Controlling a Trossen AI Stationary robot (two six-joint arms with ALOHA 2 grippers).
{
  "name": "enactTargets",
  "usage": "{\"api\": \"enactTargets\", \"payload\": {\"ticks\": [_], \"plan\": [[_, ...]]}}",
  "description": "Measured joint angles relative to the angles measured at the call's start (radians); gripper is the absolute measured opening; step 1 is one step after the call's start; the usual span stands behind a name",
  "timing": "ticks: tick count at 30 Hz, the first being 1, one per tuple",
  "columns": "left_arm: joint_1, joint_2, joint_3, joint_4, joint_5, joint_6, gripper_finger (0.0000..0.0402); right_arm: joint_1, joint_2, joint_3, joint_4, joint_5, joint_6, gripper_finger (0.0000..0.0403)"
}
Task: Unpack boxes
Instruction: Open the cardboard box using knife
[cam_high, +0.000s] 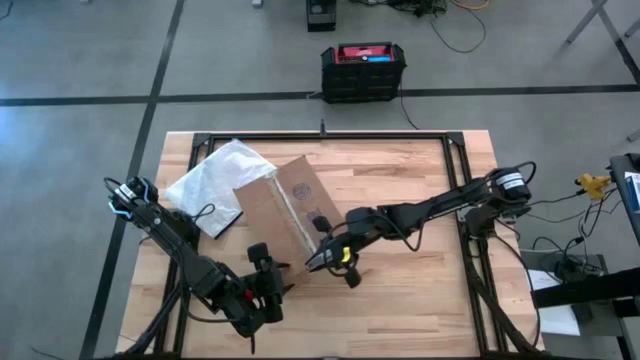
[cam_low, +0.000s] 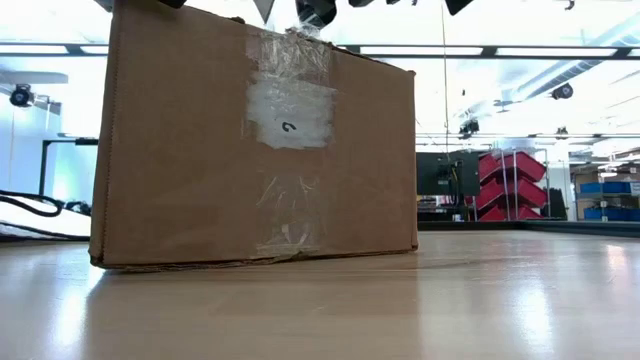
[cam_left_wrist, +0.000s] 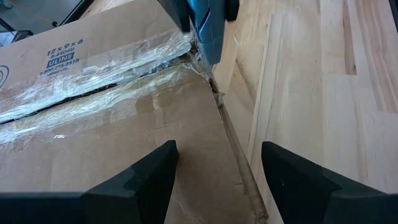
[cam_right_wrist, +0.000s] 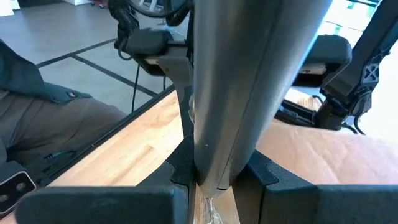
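The brown cardboard box (cam_high: 285, 205) with a blue ULINE print stands on the table (cam_high: 420, 290); clear tape covers its top seam (cam_left_wrist: 93, 81). My right gripper (cam_high: 325, 258) reaches in from the table's right, shut on a blue-grey cutter-like tool (cam_left_wrist: 205, 25). The tool's tip is at the seam's near end. My left gripper (cam_left_wrist: 217, 168) hovers open at the box's near corner. One of its fingers is over the box top, the other over the table, and it touches nothing that I can see. In the low view the box (cam_low: 250, 150) rests flat on its bottom. My right gripper pinches the tool's body (cam_right_wrist: 214, 168) between its two fingers (cam_right_wrist: 264, 177). The tool stands across the fingers, its tip pointing down. The fingers come from the table's right, slanting slightly down. The tool's tip (cam_left_wrist: 202, 56) meets the taped seam at the box's top edge.
A clear plastic bag (cam_high: 215, 180) lies on the table's far left, beside the box. A black-and-red case (cam_high: 363, 68) stands on the floor beyond the far edge. Bare wood lies right of the box. A person's brown clothing (cam_right_wrist: 50, 118) shows beyond the table.
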Motion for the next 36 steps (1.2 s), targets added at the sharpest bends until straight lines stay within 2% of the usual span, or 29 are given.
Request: {"api": "enactTargets", "payload": {"ticks": [7, 18, 26, 36], "plan": [[0.000, -0.001, 0.000, 0.000, 0.008, 0.000, 0.0220, 0.000, -0.026, 0.000, -0.001, 0.000, -0.002, 0.0049], [0.000, -0.001, 0.000, 0.001, 0.017, -0.003, 0.0219, 0.000, 0.018, 0.000, -0.007, 0.000, 0.005, 0.0049], [0.000, -0.002, -0.007, -0.014, 0.021, -0.037, 0.0219, 0.000, -0.021, 0.001, -0.121, 0.021, 0.001, 0.0049], [0.001, 0.023, -0.081, 0.062, -0.013, -0.093, 0.0220, 0.003, -0.087, 0.002, -0.268, 0.069, -0.044, 0.0049]]}}
